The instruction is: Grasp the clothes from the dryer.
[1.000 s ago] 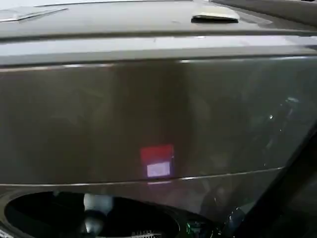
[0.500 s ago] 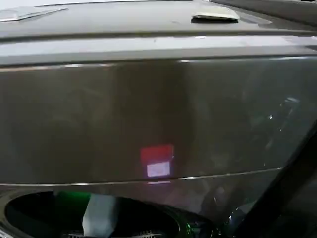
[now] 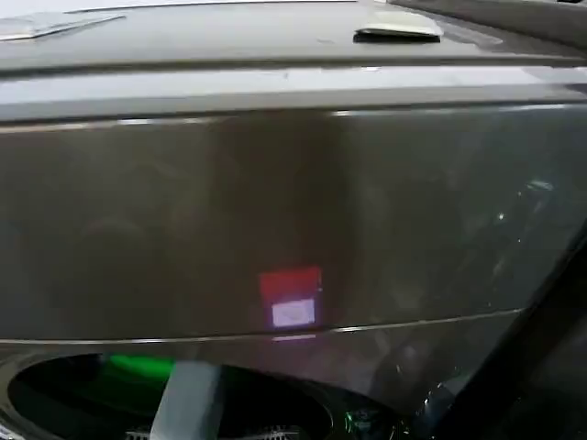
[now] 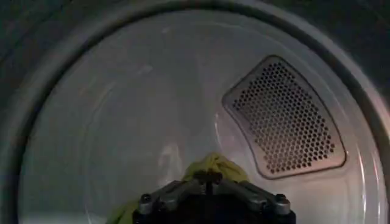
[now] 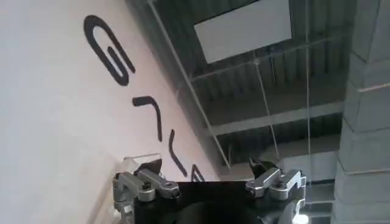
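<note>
While the left arm (image 3: 188, 403) reaches down through the round porthole at the lower left of the head view, its tool (image 4: 210, 182) sits deep inside the dryer (image 3: 293, 220), jaws drawn together and pinching the lime-green garment (image 4: 214, 167). That cloth bunches up between the fingertips, right in front of the pale drum back wall (image 4: 122, 122), with the perforated vent plate (image 4: 283, 119) off to one side. More green fabric trails under the tool's body.

Compared with a second ago, the pale arm has shifted and tilted inside the opening, and a green glow (image 3: 138, 367) now shows beside it in the dark drum where there was none before.

Moving across, the dryer's bronze front panel fills the middle, carrying a small red-and-white sticker (image 3: 291, 298). On the machine's top lies a flat pale object (image 3: 399, 27). A dark diagonal edge, seemingly the opened door (image 3: 514, 367), cuts the lower right corner.

Over on the right, the right tool (image 5: 210, 182) points up at a white wall with black lettering (image 5: 131, 109) and the ceiling, fingers spread wide and holding nothing.
</note>
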Robot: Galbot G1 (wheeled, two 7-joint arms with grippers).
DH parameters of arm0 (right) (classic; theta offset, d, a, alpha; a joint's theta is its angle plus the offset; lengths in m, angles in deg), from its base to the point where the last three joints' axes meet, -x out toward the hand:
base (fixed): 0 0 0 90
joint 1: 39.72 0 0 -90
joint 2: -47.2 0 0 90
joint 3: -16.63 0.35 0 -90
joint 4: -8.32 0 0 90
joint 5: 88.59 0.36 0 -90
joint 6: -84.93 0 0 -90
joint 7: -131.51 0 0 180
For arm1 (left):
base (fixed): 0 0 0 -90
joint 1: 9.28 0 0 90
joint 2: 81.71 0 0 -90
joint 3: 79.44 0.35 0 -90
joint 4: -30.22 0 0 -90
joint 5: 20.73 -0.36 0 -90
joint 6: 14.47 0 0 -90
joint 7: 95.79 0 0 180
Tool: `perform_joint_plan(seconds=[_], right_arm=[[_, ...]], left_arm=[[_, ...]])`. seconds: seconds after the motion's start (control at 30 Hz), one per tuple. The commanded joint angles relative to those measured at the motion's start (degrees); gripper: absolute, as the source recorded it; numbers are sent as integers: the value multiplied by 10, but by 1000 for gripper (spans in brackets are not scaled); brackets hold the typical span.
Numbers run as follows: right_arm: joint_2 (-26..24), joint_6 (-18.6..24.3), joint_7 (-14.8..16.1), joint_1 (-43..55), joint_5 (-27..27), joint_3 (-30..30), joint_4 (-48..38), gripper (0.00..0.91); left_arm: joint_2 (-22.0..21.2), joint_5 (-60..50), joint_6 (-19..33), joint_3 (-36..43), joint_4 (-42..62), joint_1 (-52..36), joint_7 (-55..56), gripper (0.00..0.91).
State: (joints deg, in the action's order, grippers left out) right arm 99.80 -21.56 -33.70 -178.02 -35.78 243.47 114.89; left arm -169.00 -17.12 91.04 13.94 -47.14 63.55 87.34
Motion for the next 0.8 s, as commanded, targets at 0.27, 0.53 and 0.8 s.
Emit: perform_joint_plan(seconds=[0.27, 0.53, 0.8], right_arm=[[-1, 1, 8, 0, 3, 3, 4, 907], [2, 1, 11, -1, 4, 3, 7, 907], [1, 1, 13, -2, 4, 4, 6, 907]], left_arm=[[0, 7, 5, 1, -35, 21, 6, 0], [4, 7, 3, 1, -38, 21, 4, 0], [5, 9, 0, 1, -36, 16, 1, 0]])
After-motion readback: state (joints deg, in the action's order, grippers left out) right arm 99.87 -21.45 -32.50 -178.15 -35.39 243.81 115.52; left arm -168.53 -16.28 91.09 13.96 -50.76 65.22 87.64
